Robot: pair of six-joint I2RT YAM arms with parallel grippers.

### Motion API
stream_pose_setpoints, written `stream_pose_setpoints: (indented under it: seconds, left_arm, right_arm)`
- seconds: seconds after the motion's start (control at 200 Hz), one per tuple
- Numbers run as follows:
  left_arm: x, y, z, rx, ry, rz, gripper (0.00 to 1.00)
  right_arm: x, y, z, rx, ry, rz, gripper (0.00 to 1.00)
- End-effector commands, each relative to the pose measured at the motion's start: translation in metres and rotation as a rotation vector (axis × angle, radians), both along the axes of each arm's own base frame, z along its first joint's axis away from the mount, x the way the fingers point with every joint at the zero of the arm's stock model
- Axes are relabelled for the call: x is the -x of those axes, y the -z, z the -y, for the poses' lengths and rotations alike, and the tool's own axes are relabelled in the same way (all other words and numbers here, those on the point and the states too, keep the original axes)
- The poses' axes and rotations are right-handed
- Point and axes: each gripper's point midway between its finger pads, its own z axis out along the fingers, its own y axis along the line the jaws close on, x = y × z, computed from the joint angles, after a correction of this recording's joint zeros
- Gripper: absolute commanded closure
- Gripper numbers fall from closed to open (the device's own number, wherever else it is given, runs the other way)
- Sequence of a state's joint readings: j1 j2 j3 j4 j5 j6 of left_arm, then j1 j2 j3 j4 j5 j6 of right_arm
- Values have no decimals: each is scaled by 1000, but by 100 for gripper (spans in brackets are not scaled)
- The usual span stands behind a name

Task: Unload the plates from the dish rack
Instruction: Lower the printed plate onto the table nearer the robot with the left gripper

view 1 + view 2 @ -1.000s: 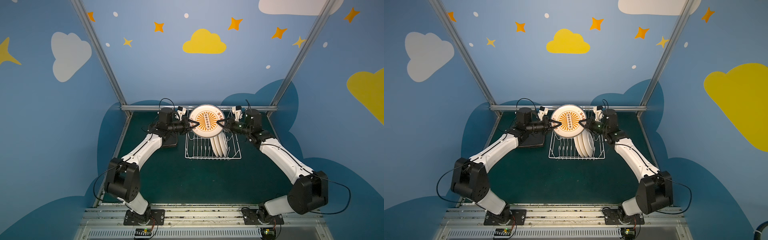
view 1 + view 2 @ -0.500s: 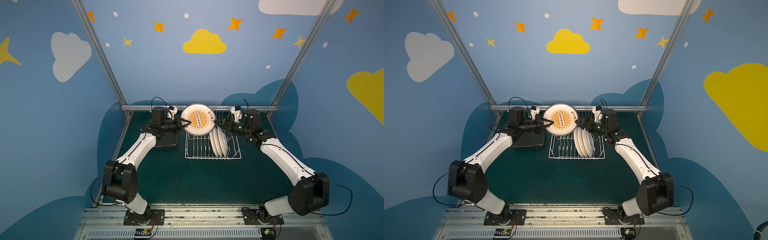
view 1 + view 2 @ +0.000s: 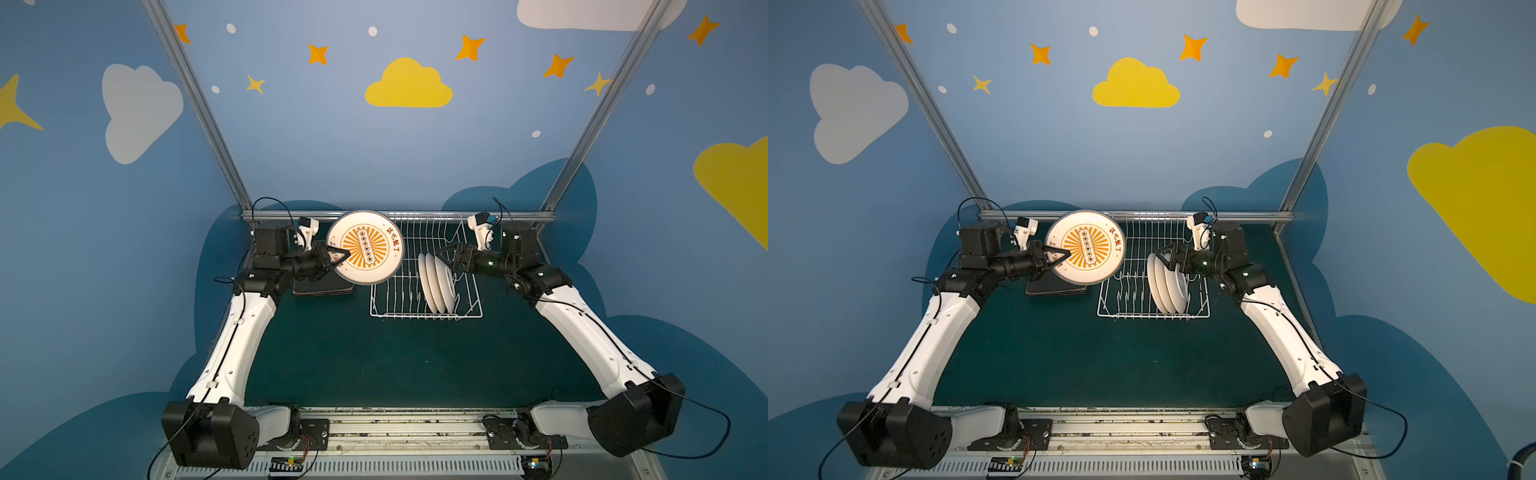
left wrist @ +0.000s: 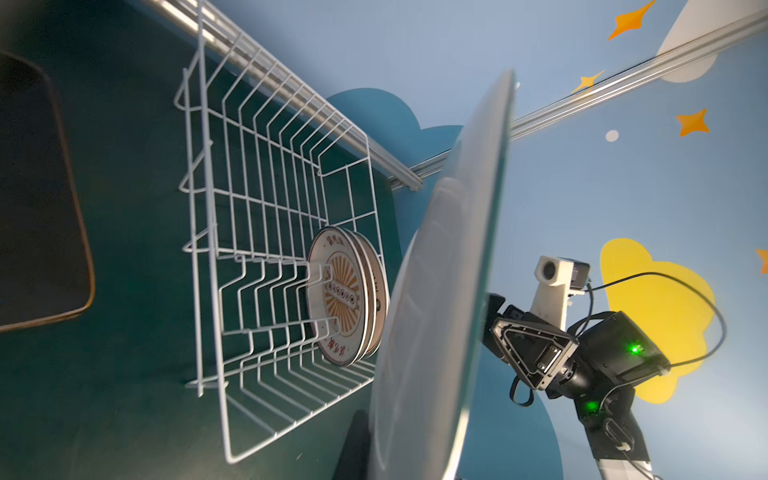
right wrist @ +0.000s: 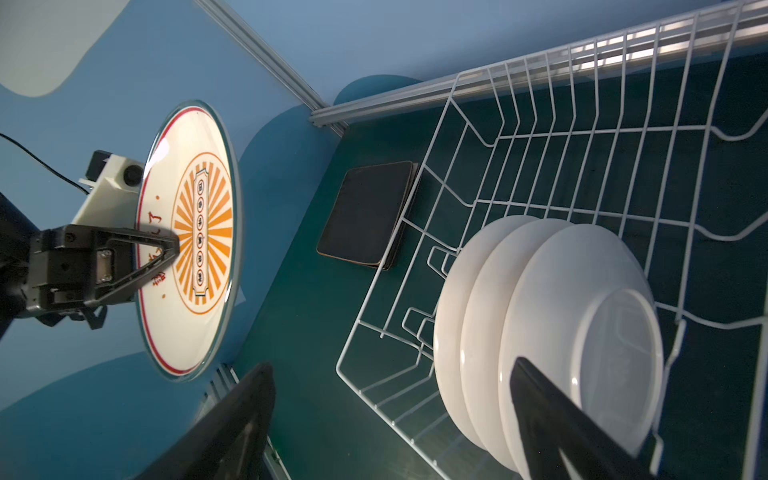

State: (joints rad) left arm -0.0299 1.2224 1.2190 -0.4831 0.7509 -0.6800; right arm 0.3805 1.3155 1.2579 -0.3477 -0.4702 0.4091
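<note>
Since a second ago, the right gripper [image 3: 445, 257] has let go of the sunburst plate [image 3: 374, 268] and drawn back, and the left gripper [image 3: 338, 257] alone has carried that plate leftward off the dish rack [image 3: 395, 291]. Left gripper: clamped on the plate's rim, with one finger lying across the printed face. Right gripper: jaws spread and empty, just beside the three round plates [image 3: 436, 278] that stand on edge at the rack's right end. The sunburst plate hangs in the air left of the rack; in both top views it overlaps the stack of square plates [image 3: 320, 287] lying on the green table [image 3: 374, 365]. Red characters curve along its rim, too small to read with confidence. The left wrist view alone shows the racked plates' sunburst faces and the held plate's plain underside [image 4: 436, 291]. The right wrist view shows their blank white backs [image 5: 540, 332] and the stack's black top [image 5: 365, 212].
</note>
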Motion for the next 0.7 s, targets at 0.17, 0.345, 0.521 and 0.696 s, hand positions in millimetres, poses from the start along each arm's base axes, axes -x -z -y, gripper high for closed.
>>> stream_pose_setpoints:
  seconds: [0.17,0.345,0.521,0.696]
  left_arm:
    - [84,52,2,-57,117,-191,97]
    - [117,82,2,-78,133,-292,97]
    - [136,107,18,-97,210,-341,97]
    - [145,139,34,-176,298,-391,97]
  right_arm:
    - [21,14,9,145,-72,74,12]
    - [22,15,11,153,-64,93,12]
    - [25,18,13,156,-48,107,12]
    - [27,17,18,162,-19,118,11]
